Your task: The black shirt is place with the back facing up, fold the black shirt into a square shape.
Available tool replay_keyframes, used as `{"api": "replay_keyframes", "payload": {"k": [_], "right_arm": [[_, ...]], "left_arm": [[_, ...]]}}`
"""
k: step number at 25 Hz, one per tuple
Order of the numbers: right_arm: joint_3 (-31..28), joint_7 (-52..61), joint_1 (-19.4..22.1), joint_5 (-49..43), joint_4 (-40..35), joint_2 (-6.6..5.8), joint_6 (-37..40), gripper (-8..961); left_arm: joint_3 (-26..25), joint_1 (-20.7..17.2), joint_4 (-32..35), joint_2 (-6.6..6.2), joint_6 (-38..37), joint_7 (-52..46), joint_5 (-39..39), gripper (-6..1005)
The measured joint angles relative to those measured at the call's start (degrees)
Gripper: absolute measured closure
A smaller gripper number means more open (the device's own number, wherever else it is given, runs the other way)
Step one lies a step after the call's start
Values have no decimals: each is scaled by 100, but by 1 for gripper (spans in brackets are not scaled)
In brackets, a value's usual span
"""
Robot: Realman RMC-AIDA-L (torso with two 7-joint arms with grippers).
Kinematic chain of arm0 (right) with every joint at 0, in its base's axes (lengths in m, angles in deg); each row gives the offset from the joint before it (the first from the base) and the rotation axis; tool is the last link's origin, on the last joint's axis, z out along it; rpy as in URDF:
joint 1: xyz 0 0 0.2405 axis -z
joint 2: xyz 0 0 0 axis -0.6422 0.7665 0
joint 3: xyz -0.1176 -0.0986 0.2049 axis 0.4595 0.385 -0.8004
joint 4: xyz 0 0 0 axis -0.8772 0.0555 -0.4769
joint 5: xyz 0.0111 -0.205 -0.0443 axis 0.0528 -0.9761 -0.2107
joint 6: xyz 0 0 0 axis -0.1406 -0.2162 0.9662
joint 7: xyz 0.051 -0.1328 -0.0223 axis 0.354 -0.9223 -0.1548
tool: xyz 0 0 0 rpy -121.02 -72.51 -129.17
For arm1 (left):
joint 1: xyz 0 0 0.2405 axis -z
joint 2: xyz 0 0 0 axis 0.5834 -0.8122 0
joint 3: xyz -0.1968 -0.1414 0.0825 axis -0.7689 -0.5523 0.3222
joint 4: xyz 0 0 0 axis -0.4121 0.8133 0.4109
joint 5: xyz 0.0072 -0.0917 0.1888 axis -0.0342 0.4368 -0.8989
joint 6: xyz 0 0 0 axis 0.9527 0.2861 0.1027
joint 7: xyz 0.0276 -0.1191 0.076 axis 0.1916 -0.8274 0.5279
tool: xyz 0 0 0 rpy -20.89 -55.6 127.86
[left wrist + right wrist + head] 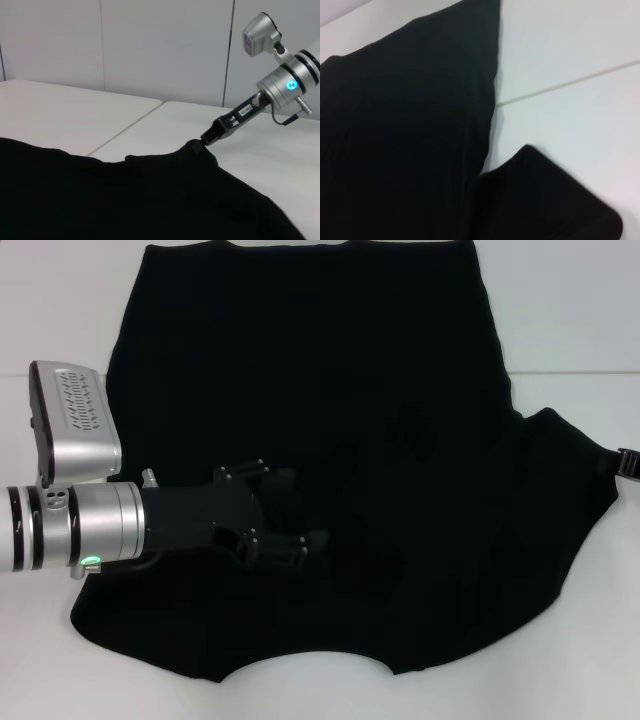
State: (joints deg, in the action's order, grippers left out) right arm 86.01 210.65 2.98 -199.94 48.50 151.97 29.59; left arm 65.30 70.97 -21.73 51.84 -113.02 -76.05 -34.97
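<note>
The black shirt (330, 420) is lying spread across the white table (570, 310), plain side up. The left gripper (300, 515) is reaching over its near left part with fingers parted. The right gripper (209, 138) is pinching the shirt's right sleeve edge, lifting it slightly.

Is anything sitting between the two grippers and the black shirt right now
Nothing visible is. The left gripper is over the middle of the black shirt, with only cloth under it. The right gripper is at the tip of the shirt's sleeve, right at the cloth. Only the shirt lies on the white table.
</note>
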Motion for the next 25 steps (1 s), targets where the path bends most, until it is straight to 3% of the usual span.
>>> {"api": "replay_keyframes", "payload": {"k": [5, 25], "right_arm": [[1, -113, -31, 11, 31, 71, -162, 943], [-363, -92, 224, 14, 26, 36, 101, 942]], "left_arm": [[-4, 12, 4, 0, 6, -6, 0, 49], [38, 79, 6, -4, 29, -82, -15, 50]]}}
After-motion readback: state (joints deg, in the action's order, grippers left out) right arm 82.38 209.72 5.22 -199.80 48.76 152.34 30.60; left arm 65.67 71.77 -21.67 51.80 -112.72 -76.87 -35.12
